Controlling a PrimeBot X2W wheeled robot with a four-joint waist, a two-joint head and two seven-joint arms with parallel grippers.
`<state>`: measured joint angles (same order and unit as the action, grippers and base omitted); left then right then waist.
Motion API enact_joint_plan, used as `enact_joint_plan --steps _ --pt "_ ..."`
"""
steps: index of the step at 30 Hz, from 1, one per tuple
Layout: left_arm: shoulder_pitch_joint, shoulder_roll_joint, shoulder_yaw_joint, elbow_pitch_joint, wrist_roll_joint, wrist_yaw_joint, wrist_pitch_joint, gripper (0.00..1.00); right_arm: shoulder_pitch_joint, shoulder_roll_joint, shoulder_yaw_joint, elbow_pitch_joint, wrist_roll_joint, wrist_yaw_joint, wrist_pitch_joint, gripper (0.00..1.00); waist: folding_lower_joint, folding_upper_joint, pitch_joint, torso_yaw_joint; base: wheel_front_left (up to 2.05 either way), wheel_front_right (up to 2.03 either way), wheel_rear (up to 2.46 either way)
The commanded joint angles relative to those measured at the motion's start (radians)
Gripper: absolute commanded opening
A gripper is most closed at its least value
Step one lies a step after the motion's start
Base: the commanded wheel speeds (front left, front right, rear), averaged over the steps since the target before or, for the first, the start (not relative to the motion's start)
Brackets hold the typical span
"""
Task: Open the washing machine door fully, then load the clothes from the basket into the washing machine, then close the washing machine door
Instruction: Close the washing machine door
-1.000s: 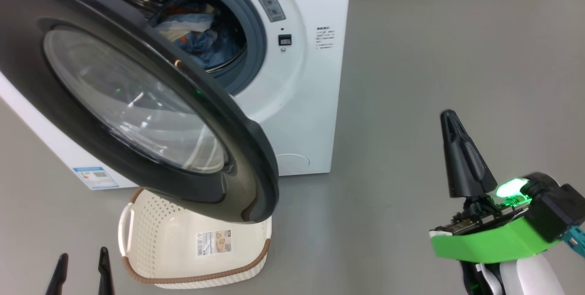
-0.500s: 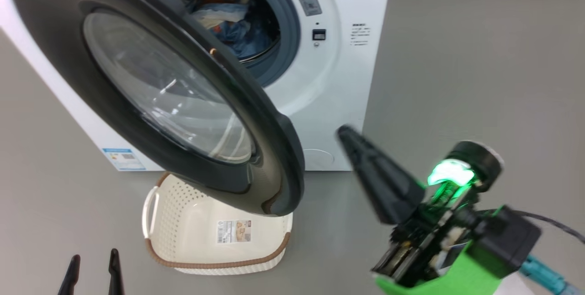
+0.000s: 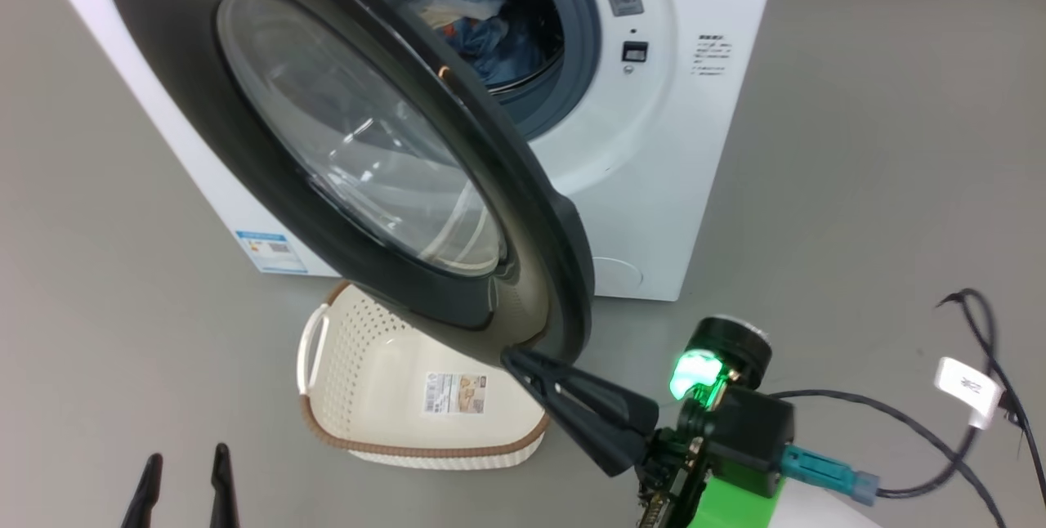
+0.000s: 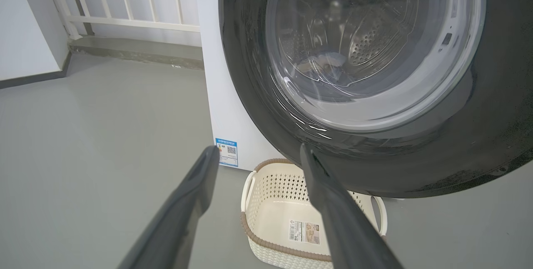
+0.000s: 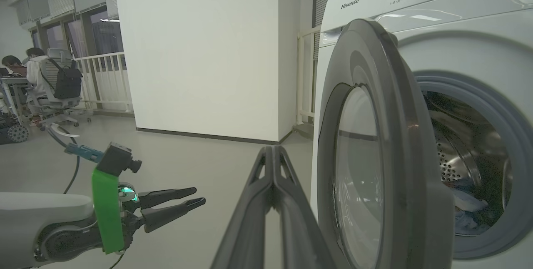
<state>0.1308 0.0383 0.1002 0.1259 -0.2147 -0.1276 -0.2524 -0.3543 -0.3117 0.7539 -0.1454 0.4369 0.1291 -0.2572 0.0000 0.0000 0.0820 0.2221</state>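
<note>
The washing machine (image 3: 695, 152) stands with the washing machine door (image 3: 351, 127) swung out toward me. Blue and cream clothes (image 3: 482, 29) lie inside the drum. The basket (image 3: 351, 332) sits on the floor under the door, holding just its label sticker. My right gripper (image 3: 511, 356) is shut on nothing and points left, its tip at the door's lower rim; I cannot tell whether it touches. In the right wrist view the right gripper (image 5: 272, 148) stands just beside the door (image 5: 399, 135). My left gripper (image 3: 184, 471) is open at the lower left, short of the basket (image 4: 270, 202).
A dark cable with a white tag (image 3: 964, 381) trails over the grey floor at the right. A white railing (image 4: 125, 19) runs behind the machine. A white pillar (image 5: 200, 52) stands left of it. A person (image 5: 33, 73) sits at a desk far off.
The head view has shifted, so the machine sits further right. My right gripper has swung down from upright at the right to point left at the door's lower rim. The left gripper is unchanged.
</note>
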Motion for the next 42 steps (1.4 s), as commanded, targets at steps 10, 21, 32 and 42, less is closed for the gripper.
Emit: enact_joint_plan --steps 10,21,32,42 --pt "-0.094 0.012 -0.014 -0.03 -0.032 -0.003 -0.009 1.0 -0.038 -0.022 0.077 0.103 0.059 0.002 -0.005 0.0 0.0 0.0 0.083 0.072 0.0 0.0 0.0" --pt "-0.158 0.012 -0.054 -0.033 -0.061 -0.003 -0.009 1.0 -0.091 -0.011 0.08 0.231 0.076 0.002 -0.005 0.0 0.0 0.0 0.173 0.111 0.0 0.0 0.0" --pt "-0.213 0.012 -0.082 -0.032 -0.079 -0.003 -0.009 1.0 -0.157 0.04 -0.018 0.347 0.03 0.002 -0.005 0.0 0.0 0.0 0.249 0.124 0.0 0.0 0.0" --pt "-0.257 0.012 -0.107 -0.028 -0.075 -0.003 -0.009 1.0 -0.224 0.126 -0.276 0.397 -0.127 0.002 -0.005 0.0 0.0 0.0 0.294 0.105 0.0 0.0 0.0"
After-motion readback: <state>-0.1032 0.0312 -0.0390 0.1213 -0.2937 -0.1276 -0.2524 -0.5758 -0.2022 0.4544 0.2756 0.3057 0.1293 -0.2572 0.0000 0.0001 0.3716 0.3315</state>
